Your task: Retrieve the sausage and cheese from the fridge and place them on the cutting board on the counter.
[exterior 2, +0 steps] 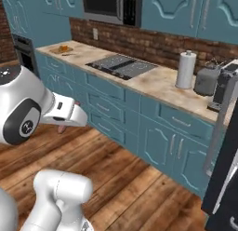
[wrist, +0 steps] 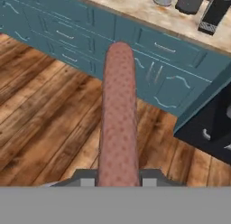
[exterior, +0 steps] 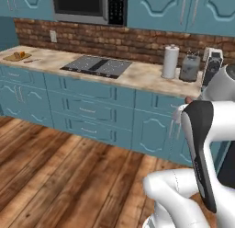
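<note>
Hand (wrist: pixel 118 175) closed on the sausage (wrist: pixel 118 114), one finger on either side of its near end; the link runs straight out from the hand toward 12 o'clock in the hand view, pinkish brown and speckled, over the wooden floor (wrist: pixel 40 128) in front of the teal cabinets (wrist: pixel 67 31). In the right base view a pinkish tip of the sausage (exterior 2: pixel 61 129) shows just under the white wrist, above the floor. Cutting board (exterior: pixel 17 57) lies on the worktop (exterior: pixel 142 75) at its far left end, about 10 o'clock in the left base view, with the orange cheese (exterior: pixel 19 54) on it. A cooktop (exterior: pixel 97 66) sits mid-worktop; a paper towel roll (exterior: pixel 170 61) and a toaster (exterior: pixel 190 68) stand toward 2 o'clock. The black fridge (exterior 2: pixel 225 179) edge is at 4 o'clock in the right base view.
</note>
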